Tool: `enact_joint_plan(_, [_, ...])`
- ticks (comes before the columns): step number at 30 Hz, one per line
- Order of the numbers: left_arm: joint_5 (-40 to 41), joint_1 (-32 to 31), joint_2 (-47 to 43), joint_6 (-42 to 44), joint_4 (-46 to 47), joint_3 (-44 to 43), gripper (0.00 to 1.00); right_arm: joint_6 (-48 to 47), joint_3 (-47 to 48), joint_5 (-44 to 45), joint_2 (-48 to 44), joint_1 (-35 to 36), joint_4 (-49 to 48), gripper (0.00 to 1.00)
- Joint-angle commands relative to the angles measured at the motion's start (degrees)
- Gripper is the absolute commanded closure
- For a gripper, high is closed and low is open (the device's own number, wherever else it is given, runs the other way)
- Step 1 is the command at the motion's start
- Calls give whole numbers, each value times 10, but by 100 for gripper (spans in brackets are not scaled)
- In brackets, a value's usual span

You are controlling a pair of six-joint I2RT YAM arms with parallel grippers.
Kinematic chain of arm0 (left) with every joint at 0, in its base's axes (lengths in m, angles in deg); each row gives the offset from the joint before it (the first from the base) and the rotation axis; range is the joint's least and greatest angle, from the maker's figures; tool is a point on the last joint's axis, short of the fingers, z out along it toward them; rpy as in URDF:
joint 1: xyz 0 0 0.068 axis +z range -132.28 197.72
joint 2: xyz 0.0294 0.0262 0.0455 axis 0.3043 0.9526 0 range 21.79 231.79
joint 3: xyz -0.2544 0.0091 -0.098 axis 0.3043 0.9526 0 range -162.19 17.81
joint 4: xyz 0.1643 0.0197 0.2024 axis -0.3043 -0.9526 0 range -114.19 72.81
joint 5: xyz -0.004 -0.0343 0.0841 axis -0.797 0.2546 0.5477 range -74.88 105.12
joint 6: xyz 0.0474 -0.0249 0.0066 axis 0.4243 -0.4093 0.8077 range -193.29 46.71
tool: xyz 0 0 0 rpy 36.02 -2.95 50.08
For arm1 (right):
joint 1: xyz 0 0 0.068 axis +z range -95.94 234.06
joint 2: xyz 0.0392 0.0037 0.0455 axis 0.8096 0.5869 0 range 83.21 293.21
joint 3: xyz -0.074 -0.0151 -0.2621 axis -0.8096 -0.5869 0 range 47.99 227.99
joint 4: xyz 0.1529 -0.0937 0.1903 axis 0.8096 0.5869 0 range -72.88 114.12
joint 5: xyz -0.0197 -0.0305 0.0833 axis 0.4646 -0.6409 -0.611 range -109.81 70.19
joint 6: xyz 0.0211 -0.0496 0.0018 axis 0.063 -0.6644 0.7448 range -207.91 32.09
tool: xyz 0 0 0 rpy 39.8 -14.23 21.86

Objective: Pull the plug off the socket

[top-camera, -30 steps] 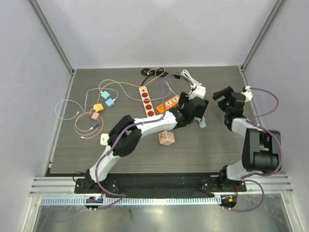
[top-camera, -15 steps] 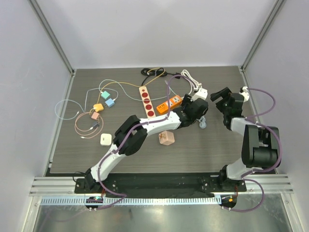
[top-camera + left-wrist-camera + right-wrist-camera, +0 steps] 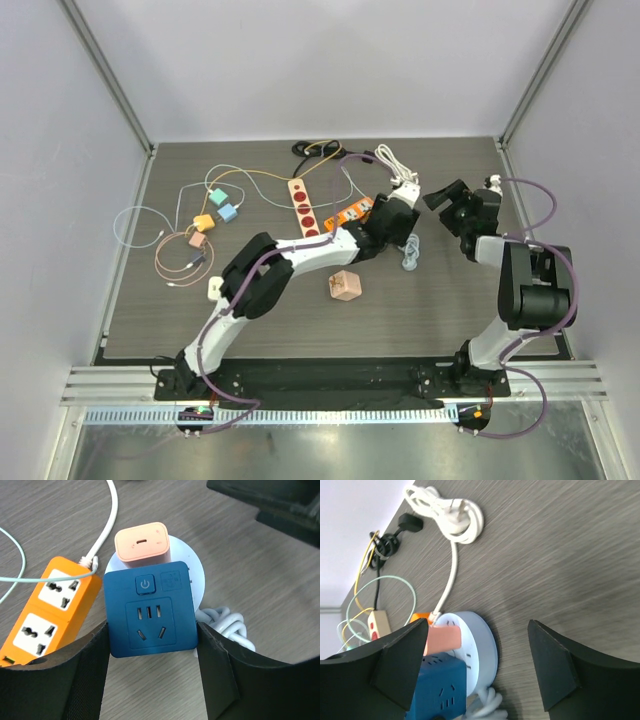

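Note:
A blue plug block [image 3: 150, 612] stands in a round white socket [image 3: 195, 575], with a peach charger [image 3: 141, 541] plugged in beside it. My left gripper [image 3: 152, 630] straddles the blue plug, and both fingers [image 3: 90, 670] press against its sides. In the top view the left gripper [image 3: 400, 215] hides the socket. My right gripper [image 3: 450, 205] hovers just to the right of it, open and empty. The right wrist view shows the white socket [image 3: 482, 645], the blue plug [image 3: 440, 685] and the peach charger [image 3: 445, 639] ahead of the spread right gripper [image 3: 477, 630].
An orange power strip [image 3: 352, 213] lies against the socket's left side, and a beige strip with red outlets [image 3: 303, 208] lies beyond it. A coiled white cable [image 3: 410, 255] sits just in front. A wooden cube [image 3: 345, 286], small coloured chargers [image 3: 215, 210] and thin cables lie to the left.
My left gripper has narrowed its jaws onto the blue plug and dipped slightly. The right gripper has moved left, closer to the socket.

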Motion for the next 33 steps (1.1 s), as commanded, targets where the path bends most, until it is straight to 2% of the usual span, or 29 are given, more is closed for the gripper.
enact_joint_plan(1, [-99, 30, -71, 16, 85, 56, 100, 5, 29, -79, 20, 0, -44, 15])
enact_joint_plan(5, [-174, 61, -101, 15, 133, 106, 100, 23, 26, -115, 35, 0, -77, 20])
enact_joint_plan(6, [-188, 66, -109, 6, 141, 119, 100, 31, 25, -120, 38, 0, -84, 26])
enact_joint_plan(9, [-228, 88, -118, -5, 175, 142, 100, 40, 24, -146, 44, 0, -105, 31])
enact_joint_plan(21, [-294, 99, -141, 5, 282, 185, 100, 66, 17, -131, 45, 43, -115, 28])
enact_joint_plan(28, [-309, 105, -162, 23, 323, 204, 100, 29, 36, -78, 33, 53, -16, 28])
enact_joint_plan(33, [-320, 117, -179, 28, 334, 222, 100, 19, 44, -69, 29, 60, 2, 28])
